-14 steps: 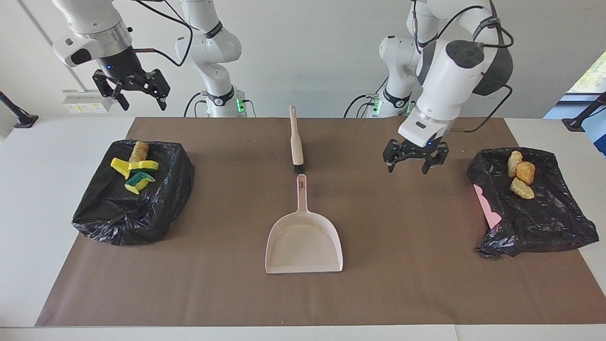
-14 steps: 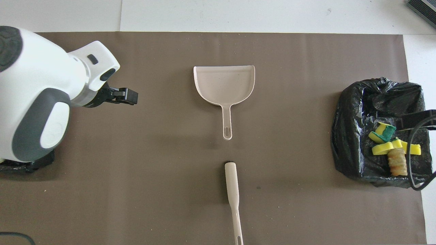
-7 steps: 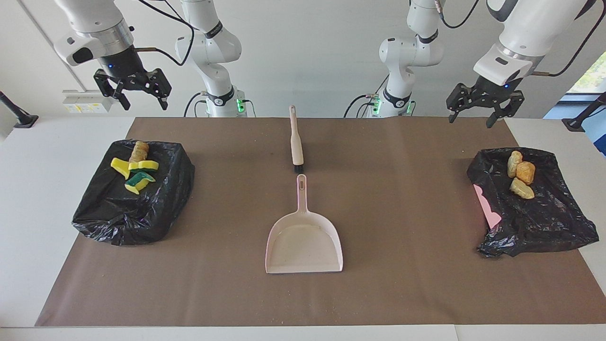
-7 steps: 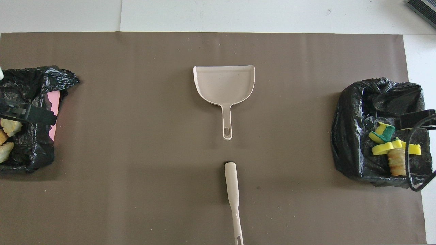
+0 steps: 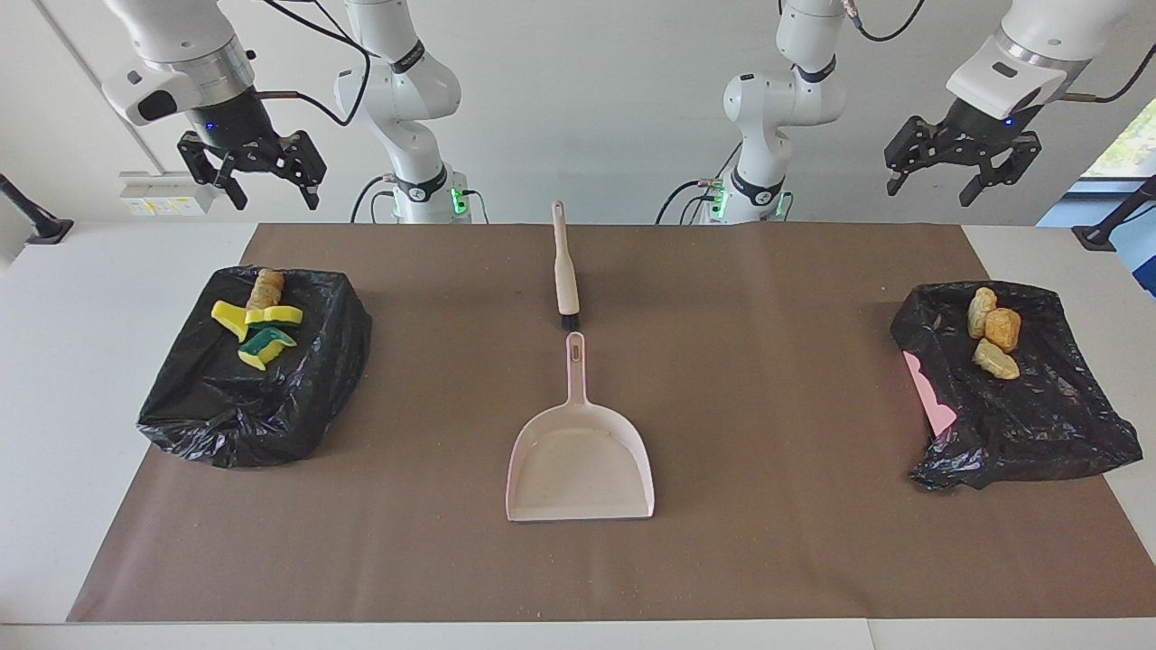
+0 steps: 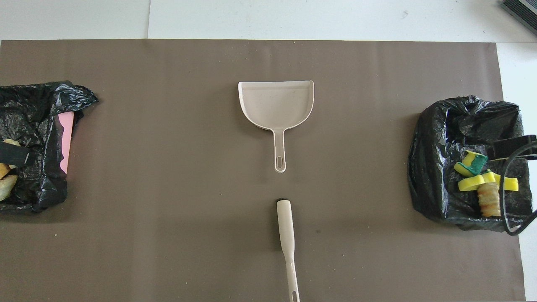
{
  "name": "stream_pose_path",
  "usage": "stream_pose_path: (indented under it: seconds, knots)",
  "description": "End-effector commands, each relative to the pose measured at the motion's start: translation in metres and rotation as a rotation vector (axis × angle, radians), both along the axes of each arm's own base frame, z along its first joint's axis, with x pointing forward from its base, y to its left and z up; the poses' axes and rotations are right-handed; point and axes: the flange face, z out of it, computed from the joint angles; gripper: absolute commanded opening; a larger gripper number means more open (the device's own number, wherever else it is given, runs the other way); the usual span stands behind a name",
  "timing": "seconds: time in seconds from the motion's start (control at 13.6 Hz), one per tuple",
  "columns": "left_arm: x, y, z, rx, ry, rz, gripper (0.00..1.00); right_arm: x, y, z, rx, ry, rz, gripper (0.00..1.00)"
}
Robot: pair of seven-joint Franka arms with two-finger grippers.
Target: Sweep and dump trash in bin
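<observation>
The trash lies in two black-bagged bins. Yellow sponge chunks (image 5: 257, 329) and a bread lump (image 5: 265, 287) rest in the bin (image 5: 208, 424) at the right arm's end. Three bread lumps (image 5: 992, 334) rest in the bin (image 5: 1039, 433) at the left arm's end. My right gripper (image 5: 275, 194) hangs high over the first bin, open and empty. My left gripper (image 5: 932, 185) hangs high over the second bin, open and empty. In the overhead view only one finger of each shows, the left gripper's finger (image 6: 14, 155) and the right gripper's finger (image 6: 509, 147).
A pale pink dustpan (image 5: 578, 460) lies mid-table on the brown mat (image 5: 777, 542), handle toward the robots. A beige-handled brush (image 5: 565, 266) lies in line with it, nearer the robots, bristles toward the pan's handle. A pink patch (image 5: 930, 393) shows at the left-end bin's side.
My left gripper has risen from over the mat beside the dustpan and swung out high over the bin at its end. The right gripper has barely moved.
</observation>
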Motion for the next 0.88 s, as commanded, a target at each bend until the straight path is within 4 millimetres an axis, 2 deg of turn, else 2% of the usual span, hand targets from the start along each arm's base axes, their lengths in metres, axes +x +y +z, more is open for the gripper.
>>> stream_pose_path:
  seconds: [0.0,0.29,0.81]
  knots:
    - [-0.0028,0.0111,0.0067,-0.004,-0.004,0.021,1.0,-0.0022,0.0032,0.0025,-0.009,0.004,0.032,1.0]
    - [-0.0033,0.0207,0.0073,0.002,-0.005,0.043,1.0,-0.003,0.0042,0.003,-0.007,0.006,0.04,1.0]
    - [-0.0044,0.0207,0.0082,0.002,-0.006,0.043,1.0,-0.0064,0.0041,0.0014,-0.006,0.01,0.037,1.0]
